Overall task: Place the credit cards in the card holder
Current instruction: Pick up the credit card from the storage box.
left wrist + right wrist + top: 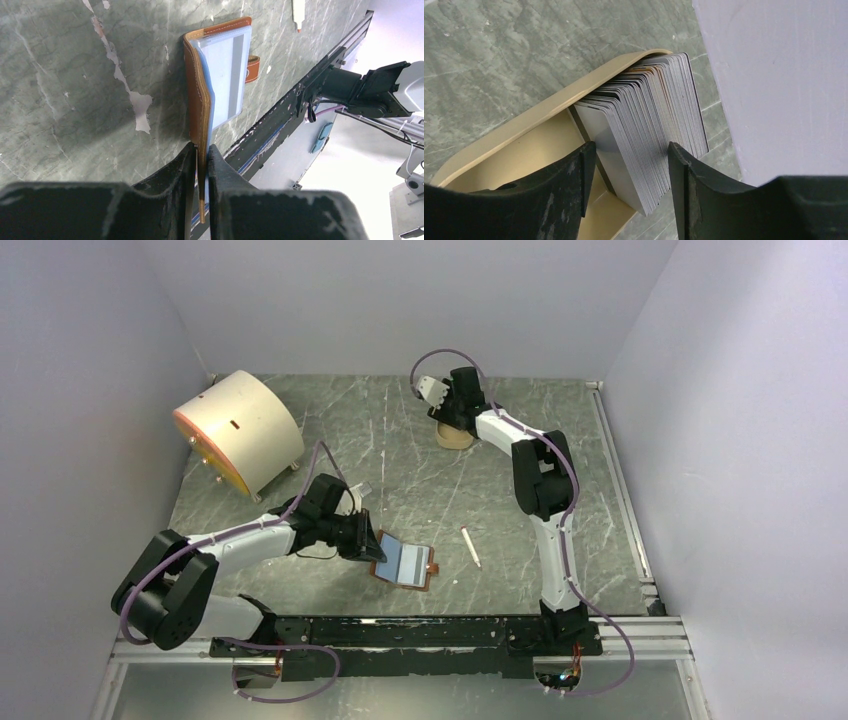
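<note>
The table (400,440) is a dark grey-green marbled sheet with white veins and pale scuffs. Plain pale lilac walls close it in on 3 sides, and a black rail (440,630) runs along the near edge.

The left gripper (201,150) is clamped on the card holder (225,75), its 2 fingers pinching the brown leather cover at one edge. The holder lies open just ahead of those fingers, light blue pockets up and its snap tab sticking out on the far side. A thin white stick (470,546) lies on the marble beyond the holder. A big cream drum (240,430) sits well behind this gripper, near the left wall.

The right gripper (631,150) hangs over a tan oval tray (524,125) close to the back wall, jaws apart. The credit cards (659,125), a fanned pale grey stack, lean in the tray, their lower end between the 2 fingers.
</note>
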Controlling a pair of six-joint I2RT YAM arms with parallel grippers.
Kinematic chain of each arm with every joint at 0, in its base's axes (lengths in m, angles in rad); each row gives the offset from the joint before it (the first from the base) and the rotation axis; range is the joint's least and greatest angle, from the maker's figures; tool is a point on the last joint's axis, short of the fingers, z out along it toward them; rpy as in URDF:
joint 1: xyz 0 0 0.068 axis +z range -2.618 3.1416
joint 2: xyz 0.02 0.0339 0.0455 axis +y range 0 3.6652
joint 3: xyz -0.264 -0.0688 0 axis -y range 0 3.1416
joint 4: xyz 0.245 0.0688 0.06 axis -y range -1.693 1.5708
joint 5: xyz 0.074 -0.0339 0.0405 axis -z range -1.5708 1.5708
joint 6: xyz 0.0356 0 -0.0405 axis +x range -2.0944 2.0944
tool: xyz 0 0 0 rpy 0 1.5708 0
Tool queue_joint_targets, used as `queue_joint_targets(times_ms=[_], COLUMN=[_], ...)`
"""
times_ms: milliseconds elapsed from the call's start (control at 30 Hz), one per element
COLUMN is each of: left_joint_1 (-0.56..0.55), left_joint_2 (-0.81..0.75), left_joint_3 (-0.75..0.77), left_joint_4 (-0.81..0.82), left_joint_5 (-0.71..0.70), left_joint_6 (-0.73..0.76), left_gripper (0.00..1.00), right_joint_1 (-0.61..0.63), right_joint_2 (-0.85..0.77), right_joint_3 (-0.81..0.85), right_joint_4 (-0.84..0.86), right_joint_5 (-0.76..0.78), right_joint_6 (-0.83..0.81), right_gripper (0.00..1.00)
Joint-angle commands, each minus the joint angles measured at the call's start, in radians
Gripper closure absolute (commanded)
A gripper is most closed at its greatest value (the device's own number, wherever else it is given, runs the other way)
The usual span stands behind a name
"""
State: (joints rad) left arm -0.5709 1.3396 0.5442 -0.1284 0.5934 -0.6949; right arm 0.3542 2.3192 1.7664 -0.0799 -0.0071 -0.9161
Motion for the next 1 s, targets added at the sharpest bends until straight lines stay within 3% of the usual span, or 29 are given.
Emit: queue_joint_targets(times_ms=[0, 133, 967], left_joint_1=[0.006, 0.005, 0.005], left_joint_2=[0.001, 0.000, 0.001], left_joint_3=[0.016, 0.012, 0.001], left_joint_4=[0.031, 0.037, 0.060], left_joint_5=[0.031, 0.033, 0.046], left_joint_6=[-0.001, -0.005, -0.016], left_gripper=[0.82, 0.82, 0.82], right_joint_1=[-0.013, -0.018, -0.020], right_joint_2=[0.016, -0.003, -0.064], right_joint_3=[0.037, 0.036, 0.026], right_joint_4=[0.035, 0.040, 0.023], right_joint_5=[0.046, 0.036, 0.022], right_joint_6=[-0.024, -0.012, -0.023], right_gripper=[0.45, 0.52, 0.61])
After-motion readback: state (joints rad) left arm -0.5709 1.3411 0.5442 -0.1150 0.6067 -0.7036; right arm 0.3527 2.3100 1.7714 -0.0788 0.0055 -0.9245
